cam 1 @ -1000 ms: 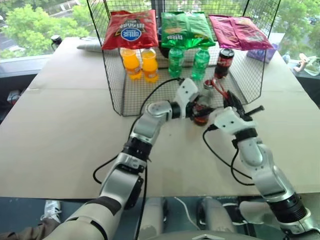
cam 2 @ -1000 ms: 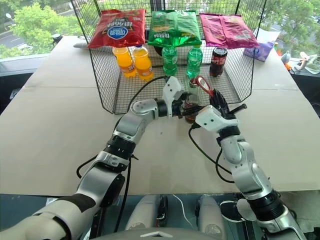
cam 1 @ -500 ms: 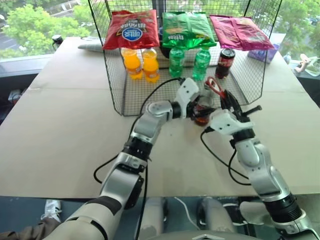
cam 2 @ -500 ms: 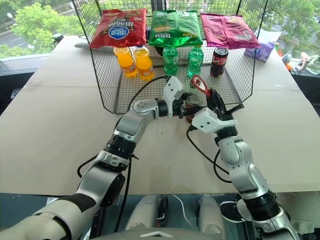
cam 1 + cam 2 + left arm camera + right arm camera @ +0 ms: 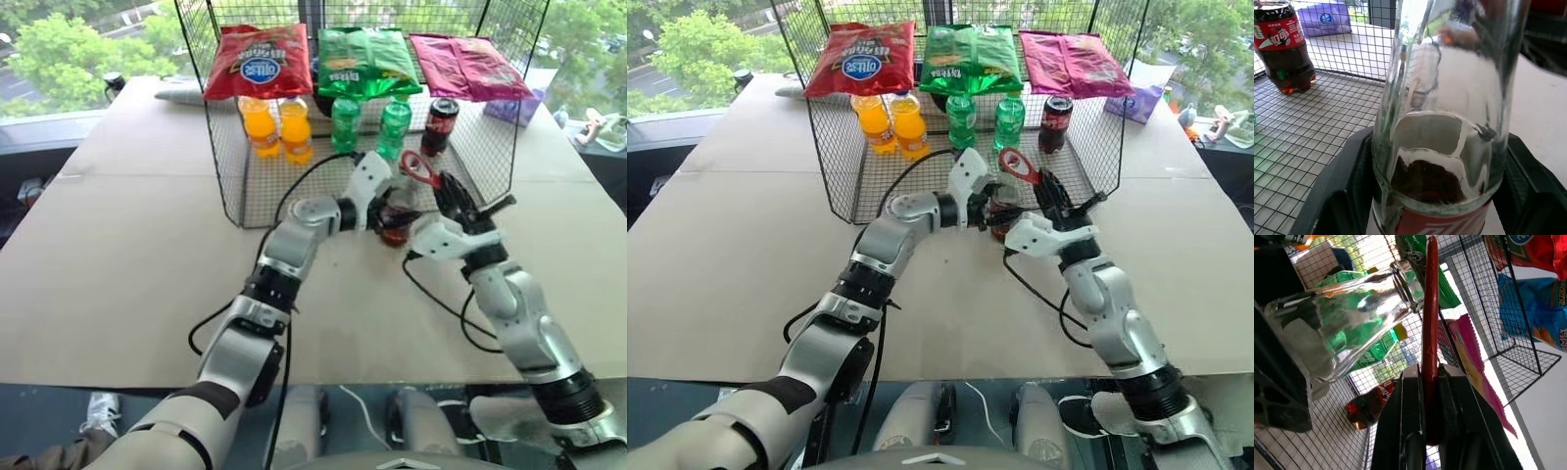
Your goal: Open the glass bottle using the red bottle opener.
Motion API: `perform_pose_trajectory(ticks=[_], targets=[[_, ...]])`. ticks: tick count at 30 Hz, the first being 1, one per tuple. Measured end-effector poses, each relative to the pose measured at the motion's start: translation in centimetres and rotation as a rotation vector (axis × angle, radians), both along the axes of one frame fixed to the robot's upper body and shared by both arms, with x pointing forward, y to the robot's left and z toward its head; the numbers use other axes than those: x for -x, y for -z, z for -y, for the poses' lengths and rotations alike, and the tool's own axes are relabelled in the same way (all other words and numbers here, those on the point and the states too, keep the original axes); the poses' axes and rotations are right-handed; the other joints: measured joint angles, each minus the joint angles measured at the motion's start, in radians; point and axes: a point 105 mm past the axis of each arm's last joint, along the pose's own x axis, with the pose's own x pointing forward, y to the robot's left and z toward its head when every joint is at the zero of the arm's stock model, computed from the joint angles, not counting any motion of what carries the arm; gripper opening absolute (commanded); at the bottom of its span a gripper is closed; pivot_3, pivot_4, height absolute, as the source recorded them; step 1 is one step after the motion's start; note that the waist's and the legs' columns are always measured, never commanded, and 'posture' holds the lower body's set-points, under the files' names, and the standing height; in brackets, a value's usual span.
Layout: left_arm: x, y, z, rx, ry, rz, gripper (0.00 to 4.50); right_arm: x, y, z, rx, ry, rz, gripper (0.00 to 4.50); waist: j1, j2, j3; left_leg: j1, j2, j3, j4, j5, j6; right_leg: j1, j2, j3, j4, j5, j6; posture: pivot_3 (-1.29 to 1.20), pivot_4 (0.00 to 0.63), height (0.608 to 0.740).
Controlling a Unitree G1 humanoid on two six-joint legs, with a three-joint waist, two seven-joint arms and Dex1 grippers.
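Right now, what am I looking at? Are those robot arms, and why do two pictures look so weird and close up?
Yes, those are a robot's two arms. The two wide pictures come from cameras in its head, looking down over a big table. The two close-up pictures come from small cameras on its wrists, so things look huge there.

The left gripper has its black fingers around the glass bottle, which has dark cola at the bottom. The right gripper is pinched shut on the red bottle opener, whose round end is up by the bottle's top.

Behind them stands a wire basket. In it are two orange bottles, two green bottles and a small dark cola bottle. Three snack bags, red, green and pink, lie across its top.
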Motion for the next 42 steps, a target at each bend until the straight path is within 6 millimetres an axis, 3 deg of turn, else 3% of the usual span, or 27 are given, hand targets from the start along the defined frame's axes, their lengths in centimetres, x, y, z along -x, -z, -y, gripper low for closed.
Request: perform_pose_trajectory(ticks=[7, 16, 27, 35, 42], targets=[[0.3, 0.1, 0.5, -0.03, 0.033, 0.018, 2.57, 0.9, -2.0, 1.7, 0.206, -0.042, -0.047, 0.0, 0.002, 0.0, 0.0, 0.0, 0.0, 0.0, -0.001, 0.0, 0.0, 0.0, 0.0, 0.0, -0.001, -0.001, 0.001, 0.0, 0.15, 0.74], [0.4, 0.0, 0.6, -0.035, 0.041, 0.028, 2.57, 0.7, -3.9, 2.2, 0.295, -0.077, -0.099, 0.0, 0.003, 0.0, 0.0, 0.0, 0.0, 0.0, -0.001, 0.0, 0.001, 0.0, -0.001, 0.0, -0.002, -0.001, 0.0, 0.0, 0.15, 0.74], [0.5, -0.1, 0.5, -0.029, 0.048, 0.029, 2.57, 0.8, -3.7, 1.6, 0.149, -0.091, -0.195, 0.0, 0.002, 0.001, 0.001, -0.002, 0.0, 0.0, -0.001, 0.0, 0.001, -0.001, -0.001, 0.0, -0.002, 0.001, -0.002, 0.0, 0.15, 0.74], [0.5, -0.1, 0.6, -0.016, 0.05, 0.024, 2.57, 1.3, -4.1, 1.4, 0.146, -0.081, -0.182, 0.0, 0.001, 0.001, 0.001, -0.002, 0.0, 0.0, -0.001, 0.0, 0.001, -0.002, 0.0, 0.0, -0.002, 0.001, -0.002, 0.0, 0.15, 0.74], [0.6, 0.0, 0.7, -0.004, 0.053, 0.017, 2.57, 1.5, -4.6, 1.6, -0.013, -0.068, -0.209, 0.0, 0.001, 0.001, 0.001, -0.003, 0.0, 0.0, -0.001, 0.0, 0.001, -0.002, 0.0, 0.0, -0.002, 0.001, -0.002, 0.0, 0.15, 0.74]])
